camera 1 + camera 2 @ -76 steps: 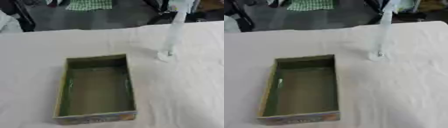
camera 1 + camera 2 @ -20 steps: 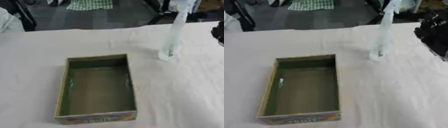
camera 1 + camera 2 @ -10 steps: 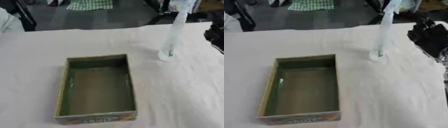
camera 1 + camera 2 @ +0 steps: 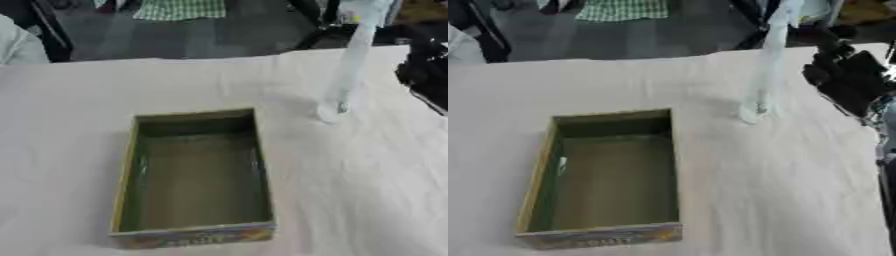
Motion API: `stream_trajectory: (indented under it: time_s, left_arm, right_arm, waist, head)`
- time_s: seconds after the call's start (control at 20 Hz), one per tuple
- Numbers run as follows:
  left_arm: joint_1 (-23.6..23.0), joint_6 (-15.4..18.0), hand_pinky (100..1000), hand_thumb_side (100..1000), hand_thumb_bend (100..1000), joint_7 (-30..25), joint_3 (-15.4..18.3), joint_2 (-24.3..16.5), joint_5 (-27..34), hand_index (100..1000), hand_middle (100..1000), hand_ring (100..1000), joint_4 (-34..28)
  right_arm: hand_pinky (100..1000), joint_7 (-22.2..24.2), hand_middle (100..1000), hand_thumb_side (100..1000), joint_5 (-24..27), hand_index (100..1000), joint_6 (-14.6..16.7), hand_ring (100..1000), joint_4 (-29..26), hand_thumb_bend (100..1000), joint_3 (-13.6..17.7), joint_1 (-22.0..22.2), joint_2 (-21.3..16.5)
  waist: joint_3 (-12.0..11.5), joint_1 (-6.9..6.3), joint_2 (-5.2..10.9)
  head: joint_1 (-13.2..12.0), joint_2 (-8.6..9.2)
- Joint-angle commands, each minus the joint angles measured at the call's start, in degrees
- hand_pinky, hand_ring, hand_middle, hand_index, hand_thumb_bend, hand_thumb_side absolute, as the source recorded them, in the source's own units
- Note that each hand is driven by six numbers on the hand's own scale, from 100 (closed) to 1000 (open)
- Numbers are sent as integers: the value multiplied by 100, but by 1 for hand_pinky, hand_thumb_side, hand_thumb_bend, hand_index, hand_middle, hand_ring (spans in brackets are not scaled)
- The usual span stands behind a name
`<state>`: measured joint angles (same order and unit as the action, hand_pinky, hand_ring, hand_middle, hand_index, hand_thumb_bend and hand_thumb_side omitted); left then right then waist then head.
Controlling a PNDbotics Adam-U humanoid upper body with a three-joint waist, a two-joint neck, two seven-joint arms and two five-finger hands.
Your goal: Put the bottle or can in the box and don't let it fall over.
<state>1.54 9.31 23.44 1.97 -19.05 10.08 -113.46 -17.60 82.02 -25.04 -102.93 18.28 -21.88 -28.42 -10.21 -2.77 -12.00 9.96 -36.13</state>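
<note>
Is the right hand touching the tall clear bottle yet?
Apart. In the right eye view, bare tablecloth shows between the right hand and the upright bottle.

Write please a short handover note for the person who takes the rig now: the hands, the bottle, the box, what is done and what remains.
Right hand: in view at the right edge, beside the bottle, not touching it; its fingers are curled.
Left hand: not in view.
Bottle: tall, clear, standing upright on the table, beyond the box's far right corner.
Box: open, nothing inside.
Done: nothing placed yet.
Left: grasp the bottle, set it upright in the box, release without tipping it.
</note>
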Motion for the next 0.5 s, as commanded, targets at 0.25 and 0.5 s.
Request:
stream_trajectory:
  time_s: [0.25, 0.5]
  left_arm:
    - [45, 2, 823, 654, 777, -23, 16, -91, -5, 766, 984, 1000, -113]
    - [49, 2, 823, 654, 777, -30, 10, -92, -3, 766, 983, 1000, -113]
  right_arm:
    - [100, 44, 284, 1000, 64, 1000, -197, 100, 127, 614, 3, -146, -136]
    - [100, 96, 280, 1000, 97, 1000, -283, 100, 231, 616, -10, -205, -129]
  waist:
    - [-9, 7, 49]
    - [-10, -1, 46]
  head:
    - [2, 69]
    - [5, 67]
